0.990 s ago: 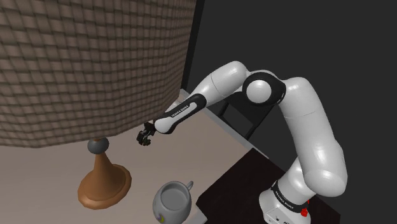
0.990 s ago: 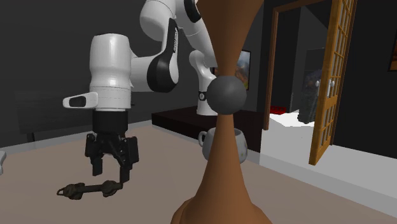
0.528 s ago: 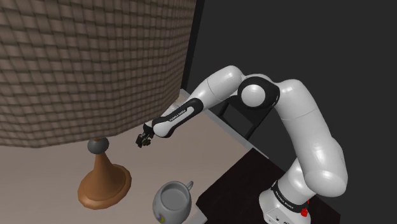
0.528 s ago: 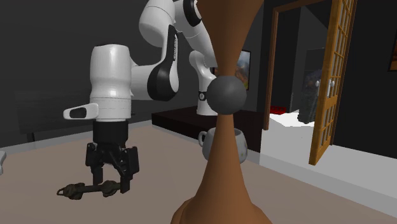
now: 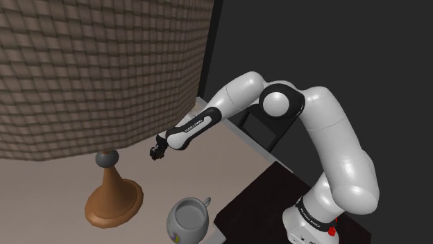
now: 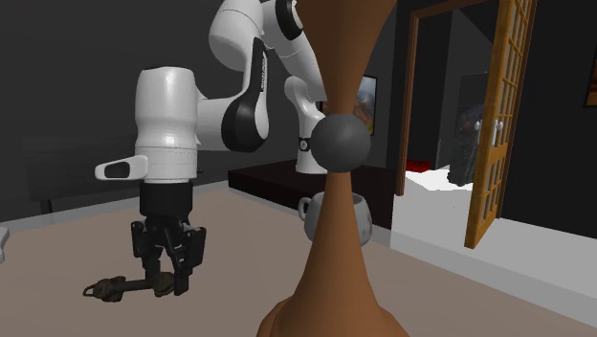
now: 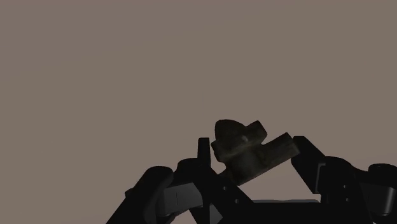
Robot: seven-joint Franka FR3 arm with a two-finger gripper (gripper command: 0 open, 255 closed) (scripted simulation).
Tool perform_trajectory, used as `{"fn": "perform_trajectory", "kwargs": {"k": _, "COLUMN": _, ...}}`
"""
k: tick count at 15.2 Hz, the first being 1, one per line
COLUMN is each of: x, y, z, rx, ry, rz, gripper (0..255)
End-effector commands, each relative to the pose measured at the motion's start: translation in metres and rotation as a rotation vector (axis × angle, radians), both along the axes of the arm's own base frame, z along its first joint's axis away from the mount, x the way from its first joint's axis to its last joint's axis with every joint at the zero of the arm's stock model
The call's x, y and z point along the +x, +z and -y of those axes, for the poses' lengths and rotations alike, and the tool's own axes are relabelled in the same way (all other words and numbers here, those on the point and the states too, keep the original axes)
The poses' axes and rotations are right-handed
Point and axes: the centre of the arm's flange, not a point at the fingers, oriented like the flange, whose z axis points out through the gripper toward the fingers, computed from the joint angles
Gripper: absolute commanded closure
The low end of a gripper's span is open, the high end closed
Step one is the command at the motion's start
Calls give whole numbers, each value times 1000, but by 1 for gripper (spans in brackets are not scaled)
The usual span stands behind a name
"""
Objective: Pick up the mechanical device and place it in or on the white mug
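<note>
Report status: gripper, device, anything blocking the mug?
Gripper down, shut on device. Device flat on table, not yet lifted. Mug upright, empty. Lamp base stands close beside it.

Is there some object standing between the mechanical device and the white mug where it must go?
Nothing visible does. In the shoulder view, bare table lies between the mechanical device at the gripper and the mug. The lamp base stands beside that path, toward the shoulder view's left.
</note>
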Motion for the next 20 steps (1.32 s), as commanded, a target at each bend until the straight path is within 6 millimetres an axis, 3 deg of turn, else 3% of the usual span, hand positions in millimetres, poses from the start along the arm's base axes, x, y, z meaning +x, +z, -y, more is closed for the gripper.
{"fn": "perform_trajectory", "kwargs": {"k": 1, "x": 0, "y": 0, "z": 0, "rx": 0, "ry": 0, "rz": 0, "gripper": 255}}
{"fn": "perform_trajectory", "kwargs": {"k": 7, "x": 0, "y": 0, "z": 0, "rx": 0, "ry": 0, "rz": 0, "gripper": 255}}
{"fn": "perform_trajectory", "kwargs": {"k": 20, "x": 0, "y": 68, "z": 0, "rx": 0, "ry": 0, "rz": 0, "gripper": 255}}
